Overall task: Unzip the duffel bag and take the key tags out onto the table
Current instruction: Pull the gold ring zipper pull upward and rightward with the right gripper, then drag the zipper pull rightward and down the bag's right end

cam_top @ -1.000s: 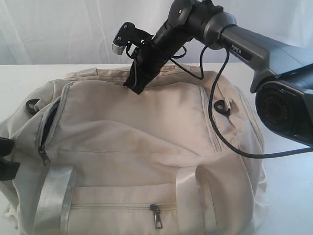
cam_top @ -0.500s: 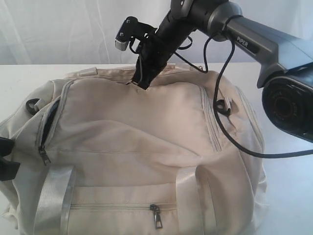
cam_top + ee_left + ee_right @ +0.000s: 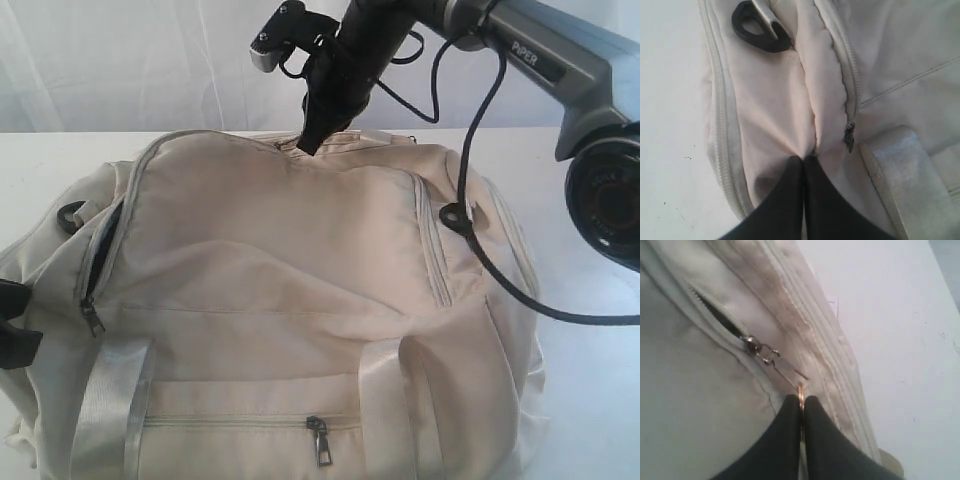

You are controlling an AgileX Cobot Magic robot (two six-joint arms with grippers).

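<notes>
The duffel bag (image 3: 280,300) lies on the bench (image 3: 590,400). At its 12 o'clock edge the right end effector (image 3: 801,407) is clenched on the zipper pull (image 3: 785,369). At 9 o'clock the left end effector (image 3: 803,162) pinches a fold of bag fabric.

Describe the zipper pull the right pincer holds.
On the cream fabric duffel bag, look along the top rear edge under the black right pincer. The small metal zipper pull there is pinched; the front-pocket pull and left-side pull hang free.

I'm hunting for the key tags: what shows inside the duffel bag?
Only a dark slit beside the zipper pull held by the right tool. The duffel bag hides its contents under fabric.
</notes>
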